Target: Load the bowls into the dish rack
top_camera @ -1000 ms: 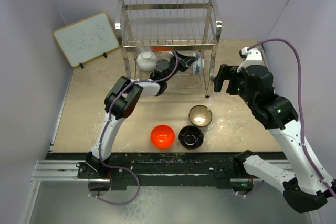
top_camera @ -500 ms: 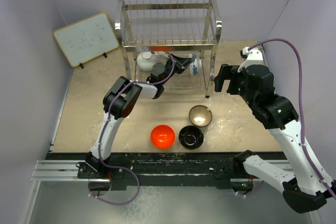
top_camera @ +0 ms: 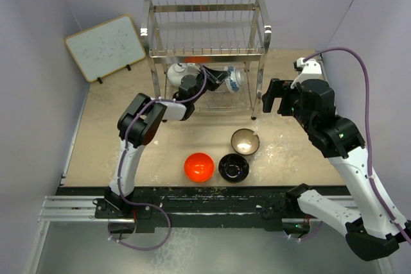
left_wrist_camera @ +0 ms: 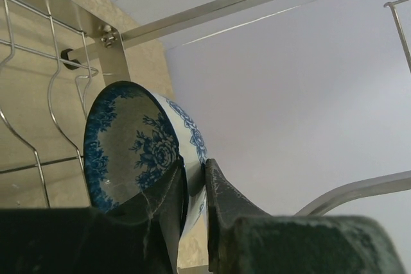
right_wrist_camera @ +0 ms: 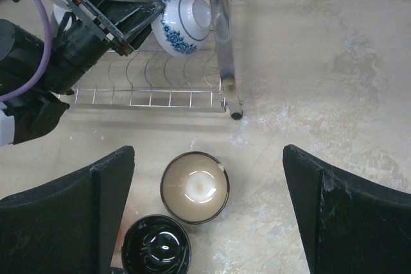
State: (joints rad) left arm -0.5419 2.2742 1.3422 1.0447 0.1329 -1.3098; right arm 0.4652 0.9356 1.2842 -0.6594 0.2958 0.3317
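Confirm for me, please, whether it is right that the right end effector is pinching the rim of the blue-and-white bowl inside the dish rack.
Not quite: the left end effector is pinching the rim of the blue-and-white bowl inside the dish rack, as the left wrist view shows.

Looking down between right gripper point(right_wrist_camera: 207, 152) fingers point(right_wrist_camera: 64, 222), spread wide. Far side: left gripper point(right_wrist_camera: 157, 16) pinching rim of blue-and-white bowl point(right_wrist_camera: 185, 24), tipped on edge, foot facing right, over lower grid shelf of dish rack point(right_wrist_camera: 218, 43), just left of its near right post. Nearer, on table point(right_wrist_camera: 334, 62): tan-brown bowl point(right_wrist_camera: 194, 187) upright, black bowl point(right_wrist_camera: 156, 246) just beside it, near-left.
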